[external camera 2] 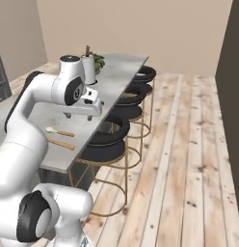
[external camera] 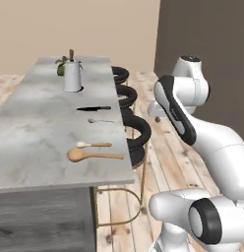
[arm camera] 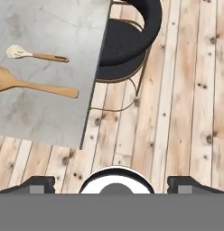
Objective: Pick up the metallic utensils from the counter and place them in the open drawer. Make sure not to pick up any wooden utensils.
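Hovering off the counter's (external camera: 40, 147) right edge above the floor, short of a black stool (arm camera: 125, 43), gripper (arm camera: 111, 185) has fingers spread wide, nothing btwn them. Nearest on the slab: big wooden spoon (external camera: 94, 155), then cream-headed wooden one (external camera: 94, 144) just beyond. Farther: small silver spoon (external camera: 99, 120), then dark knife (external camera: 94, 108). Far end: white pitcher (external camera: 72, 75) w/ plant (external camera: 61, 66) behind.

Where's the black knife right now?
In the left base view the knife lies on the counter, between the white jug and the small silver spoon.
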### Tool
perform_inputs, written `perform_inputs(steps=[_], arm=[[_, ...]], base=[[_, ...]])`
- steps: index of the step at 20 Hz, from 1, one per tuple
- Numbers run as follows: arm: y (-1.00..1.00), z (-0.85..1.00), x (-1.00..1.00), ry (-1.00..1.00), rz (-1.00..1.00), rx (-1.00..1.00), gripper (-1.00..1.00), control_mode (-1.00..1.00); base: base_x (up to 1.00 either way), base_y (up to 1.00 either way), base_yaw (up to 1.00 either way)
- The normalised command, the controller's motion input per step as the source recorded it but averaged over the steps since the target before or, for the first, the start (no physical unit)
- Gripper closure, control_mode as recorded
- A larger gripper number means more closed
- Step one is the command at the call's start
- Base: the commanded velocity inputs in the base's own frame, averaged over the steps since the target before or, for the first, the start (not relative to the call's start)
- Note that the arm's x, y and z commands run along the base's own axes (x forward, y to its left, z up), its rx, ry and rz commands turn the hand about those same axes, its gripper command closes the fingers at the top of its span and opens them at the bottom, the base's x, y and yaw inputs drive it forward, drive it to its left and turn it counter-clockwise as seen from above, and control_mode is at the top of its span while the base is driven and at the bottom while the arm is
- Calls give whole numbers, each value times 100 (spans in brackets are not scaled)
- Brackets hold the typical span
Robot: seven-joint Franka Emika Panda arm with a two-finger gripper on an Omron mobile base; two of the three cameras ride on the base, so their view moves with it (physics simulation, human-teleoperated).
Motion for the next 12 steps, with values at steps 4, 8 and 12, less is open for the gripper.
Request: perform_inputs(steps=[4,8,12], arm=[[0,0,0,0,0,0,-100,100],[0,0,0,0,0,0,-100,100],[0,0,0,0,0,0,-100,100]], base=[[-3,-67,49],[0,-70,49],[2,-91,50]])
